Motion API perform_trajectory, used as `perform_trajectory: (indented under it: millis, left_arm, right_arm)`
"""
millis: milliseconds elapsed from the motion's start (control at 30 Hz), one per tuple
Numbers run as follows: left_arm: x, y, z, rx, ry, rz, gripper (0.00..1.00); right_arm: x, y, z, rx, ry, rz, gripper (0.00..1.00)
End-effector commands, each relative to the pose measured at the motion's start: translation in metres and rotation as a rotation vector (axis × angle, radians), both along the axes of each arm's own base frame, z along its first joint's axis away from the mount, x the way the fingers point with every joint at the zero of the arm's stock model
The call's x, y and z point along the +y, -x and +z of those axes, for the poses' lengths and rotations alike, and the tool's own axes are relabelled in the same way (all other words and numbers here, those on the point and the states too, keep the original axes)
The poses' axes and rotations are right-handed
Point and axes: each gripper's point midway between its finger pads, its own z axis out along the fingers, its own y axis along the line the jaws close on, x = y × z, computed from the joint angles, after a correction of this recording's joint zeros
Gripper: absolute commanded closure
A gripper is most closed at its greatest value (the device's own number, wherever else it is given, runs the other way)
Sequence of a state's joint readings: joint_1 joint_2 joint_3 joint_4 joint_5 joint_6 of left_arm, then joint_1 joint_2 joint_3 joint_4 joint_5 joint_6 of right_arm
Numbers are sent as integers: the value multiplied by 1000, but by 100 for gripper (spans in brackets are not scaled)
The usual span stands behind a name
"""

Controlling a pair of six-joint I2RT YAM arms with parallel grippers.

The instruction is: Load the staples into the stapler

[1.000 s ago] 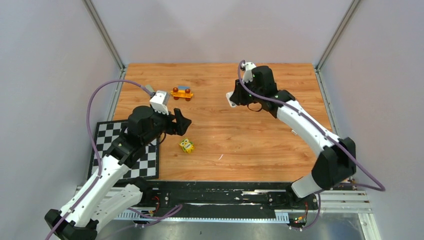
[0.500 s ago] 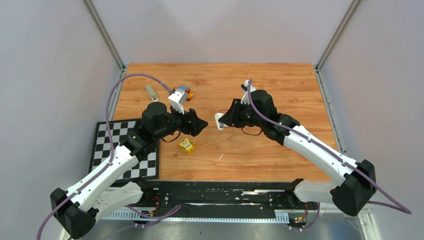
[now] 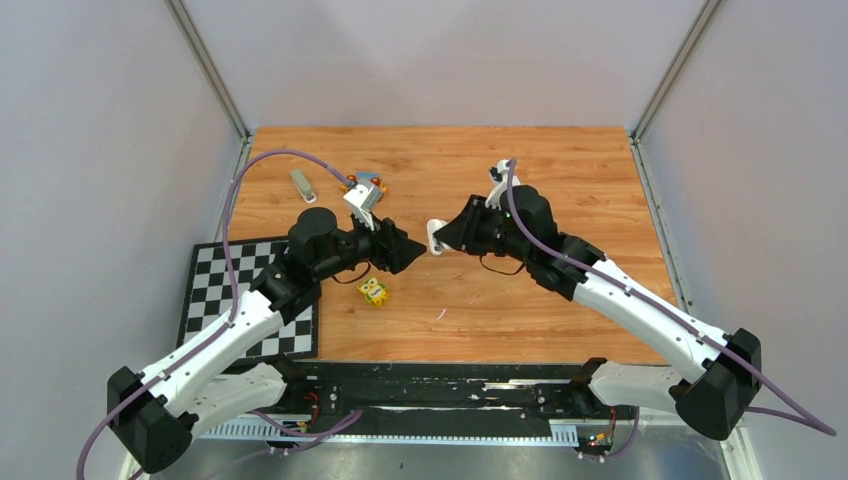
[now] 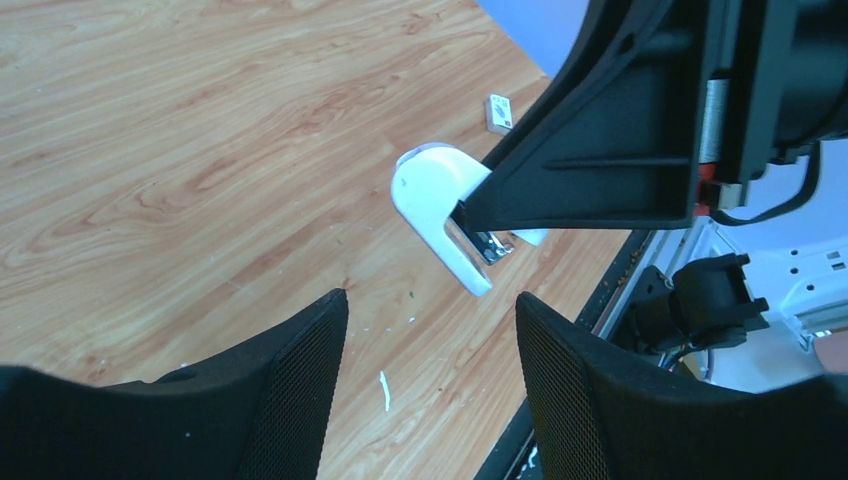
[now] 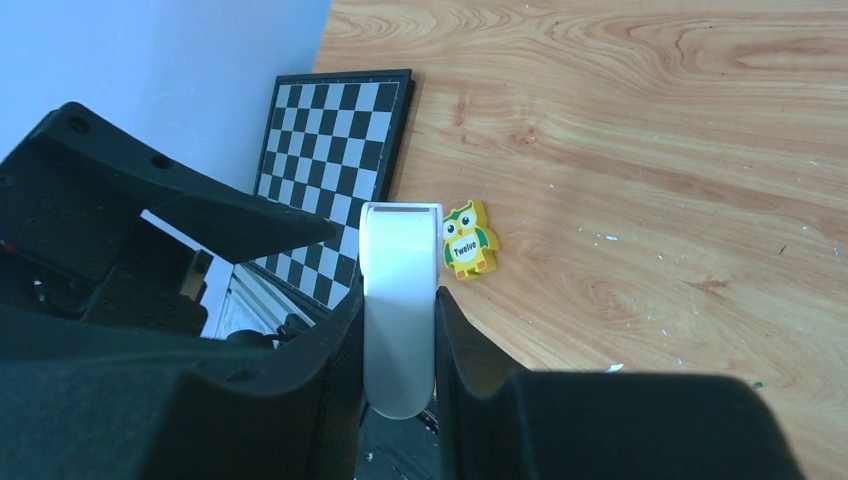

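Note:
My right gripper (image 3: 447,234) is shut on a white stapler (image 3: 436,238) and holds it in the air above the table's middle. In the right wrist view the stapler (image 5: 400,260) is clamped between the fingers of the right gripper (image 5: 398,300). My left gripper (image 3: 410,250) is open and empty, its tips just left of the stapler. In the left wrist view the left gripper (image 4: 430,300) faces the stapler (image 4: 440,200), whose metal channel shows underneath. A grey-green handle-like thing with a white end lies at the far left of the table.
A yellow owl cube (image 3: 373,291) lies below the grippers and also shows in the right wrist view (image 5: 467,240). An orange toy car (image 3: 372,181) sits behind the left wrist. A checkerboard (image 3: 255,290) lies at the left. A small white box (image 4: 499,110) lies farther back.
Both arms have moved toward the table's middle. The right gripper carried the stapler left and nearer; the left gripper moved right until its tips almost meet the stapler.

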State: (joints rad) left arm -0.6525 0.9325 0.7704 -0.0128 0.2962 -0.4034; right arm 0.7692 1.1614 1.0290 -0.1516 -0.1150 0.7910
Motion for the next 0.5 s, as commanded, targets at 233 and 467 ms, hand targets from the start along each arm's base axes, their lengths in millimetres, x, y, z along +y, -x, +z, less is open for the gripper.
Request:
perform_trajectory:
  millis: [233, 467]
  left_arm:
    - [-16, -6, -2, 22, -3, -9, 41]
    - [-26, -5, -12, 43, -31, -15, 41]
  right_arm:
    - [1, 8, 7, -16, -50, -36, 100]
    - [4, 7, -2, -5, -32, -36, 100]
